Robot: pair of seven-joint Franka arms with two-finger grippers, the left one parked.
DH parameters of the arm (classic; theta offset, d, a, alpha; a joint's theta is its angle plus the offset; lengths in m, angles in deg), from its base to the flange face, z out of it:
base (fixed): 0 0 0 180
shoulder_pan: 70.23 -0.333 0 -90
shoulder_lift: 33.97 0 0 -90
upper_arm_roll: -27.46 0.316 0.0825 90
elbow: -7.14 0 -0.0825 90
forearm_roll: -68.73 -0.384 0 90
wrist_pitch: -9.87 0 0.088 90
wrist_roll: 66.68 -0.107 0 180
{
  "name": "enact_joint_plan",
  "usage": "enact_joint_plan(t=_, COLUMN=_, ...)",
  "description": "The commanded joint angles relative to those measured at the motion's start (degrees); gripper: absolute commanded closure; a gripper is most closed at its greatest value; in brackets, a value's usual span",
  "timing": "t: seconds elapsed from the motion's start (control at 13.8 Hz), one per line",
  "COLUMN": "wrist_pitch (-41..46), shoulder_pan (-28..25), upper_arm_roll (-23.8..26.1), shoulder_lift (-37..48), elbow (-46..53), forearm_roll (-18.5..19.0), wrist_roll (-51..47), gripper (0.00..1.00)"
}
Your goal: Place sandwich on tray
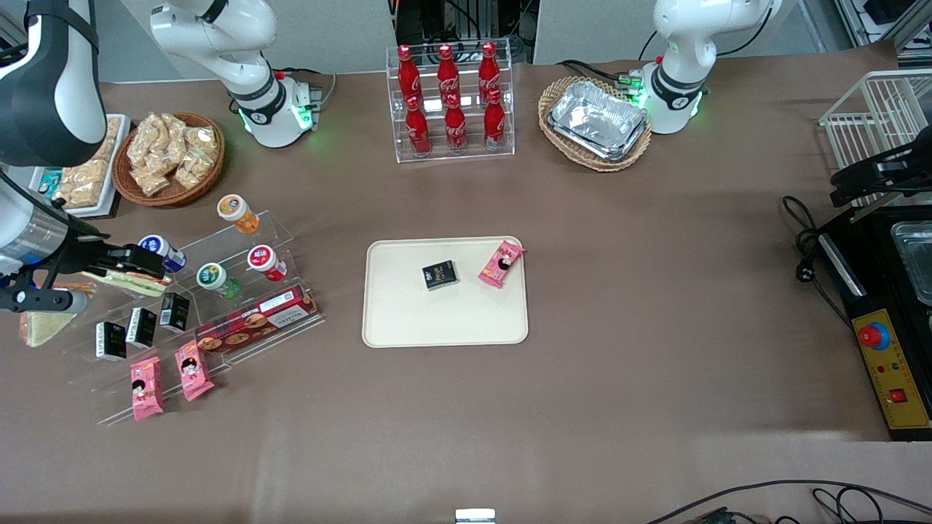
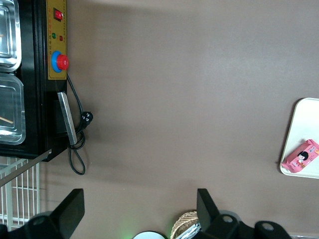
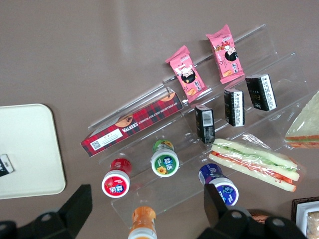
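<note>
A: In the front view, where is the sandwich?

B: It lies on the worktop at the working arm's end, beside the clear shelf, well apart from the tray. The gripper hangs above the shelf.

A: And the right wrist view?

B: One sandwich shows whole, a second only partly. The jaws stand wide and hold nothing, so I judge the arm is searching.

"Where's the sandwich?"
"On the table at the working arm's end, just beside the tiered stand. The gripper hangs above that stand."
"And the tray?"
"Mid-table, well apart. 2 things lie on it: a small box and a snack packet."
</note>
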Motion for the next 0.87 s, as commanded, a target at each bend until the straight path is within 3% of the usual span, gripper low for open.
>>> enact_joint_plan(t=0.0, wrist_pitch=0.26, shoulder_pan=0.01, upper_arm_roll=-0.01, shoulder_lift=0.15, elbow=0.41, forearm_roll=-0.83, wrist_roll=0.08, gripper=0.00)
enact_joint_plan(t=0.8, wrist_pitch=3.24, shoulder_pan=1.23, upper_arm_roll=-1.23, shoulder_lift=1.63, elbow=0.41, forearm_roll=-0.48, wrist_roll=0.34, gripper=0.00)
